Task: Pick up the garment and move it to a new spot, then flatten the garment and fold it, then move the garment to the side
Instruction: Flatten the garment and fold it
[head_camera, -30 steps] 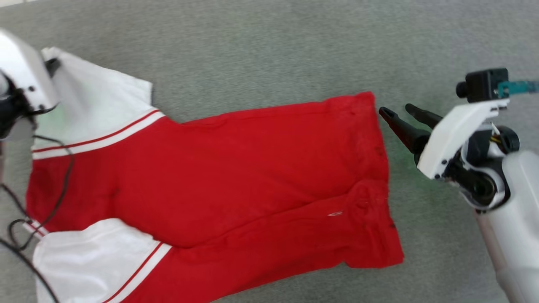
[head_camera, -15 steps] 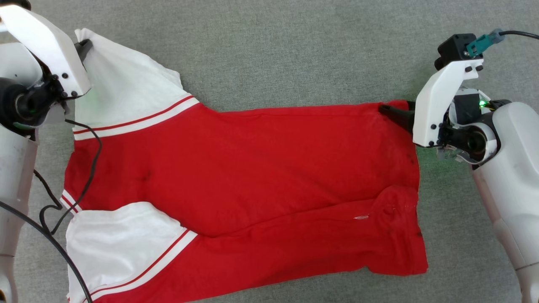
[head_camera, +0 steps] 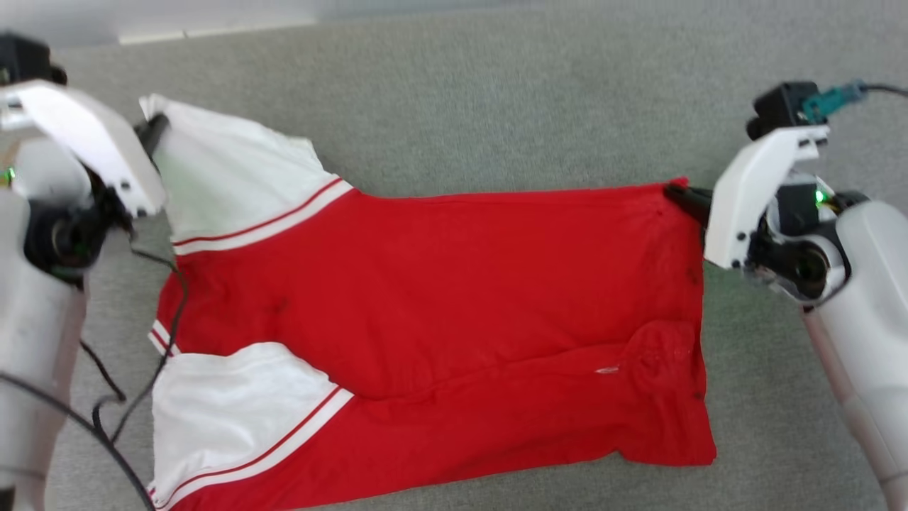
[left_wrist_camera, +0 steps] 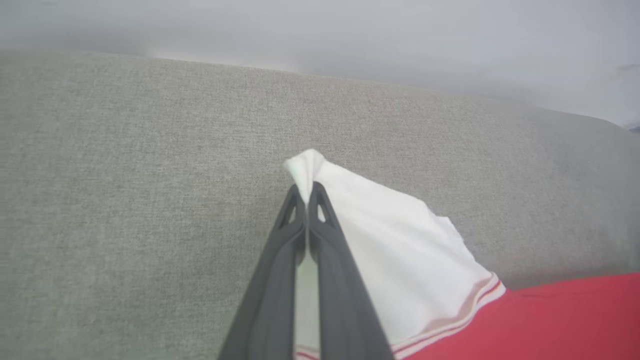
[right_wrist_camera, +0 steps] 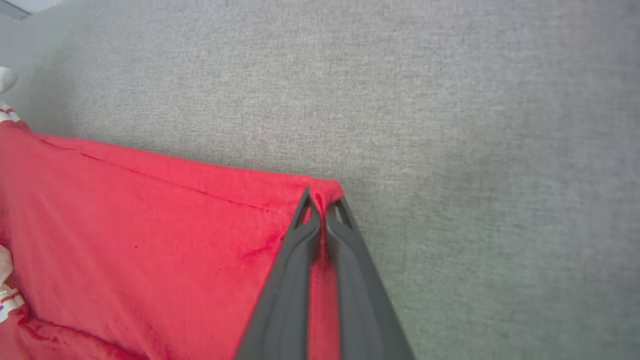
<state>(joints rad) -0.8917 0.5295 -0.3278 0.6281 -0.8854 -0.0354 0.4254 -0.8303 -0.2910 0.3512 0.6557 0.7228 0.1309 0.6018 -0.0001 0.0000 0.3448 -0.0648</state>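
The garment [head_camera: 440,284] lies on the grey fabric surface [head_camera: 496,99] with its long axis running straight from one pair of fingers to the other, nearly all its cloth on the robot's side of that line. The left gripper [left_wrist_camera: 306,190] is pinched tight on the white sleeve tip [left_wrist_camera: 307,165], the right gripper [right_wrist_camera: 323,200] on the red hem corner [right_wrist_camera: 331,188], a little cloth poking past each. Each arm holds its own end of the far edge, so the coming move likely carries that edge evenly.
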